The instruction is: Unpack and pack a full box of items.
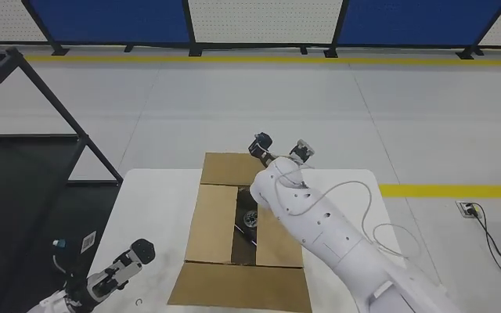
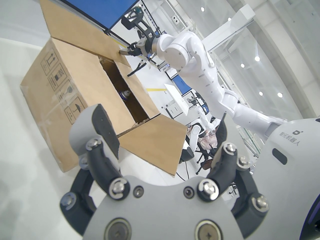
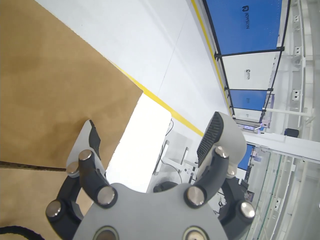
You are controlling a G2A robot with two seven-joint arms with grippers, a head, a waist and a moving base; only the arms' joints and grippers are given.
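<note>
**Now: box partly open, right arm at the far flap**

Right, the cardboard box [image 1: 211, 223] sits mid-bench [image 1: 149, 203] with only the far and near flaps folded out, and dark items [image 1: 250, 219] show down inside. The right gripper [image 3: 152, 133] is up at the far flap [image 3: 50, 76], fingers [image 3: 212, 131] spread apart. One finger is at the cardboard's edge, touching or not I cannot tell, and nothing is clamped. The left gripper [image 2: 162, 121] hangs by the bench's near left corner, well apart from the box, fingers [image 2: 103, 123] apart and holding nothing.
</note>
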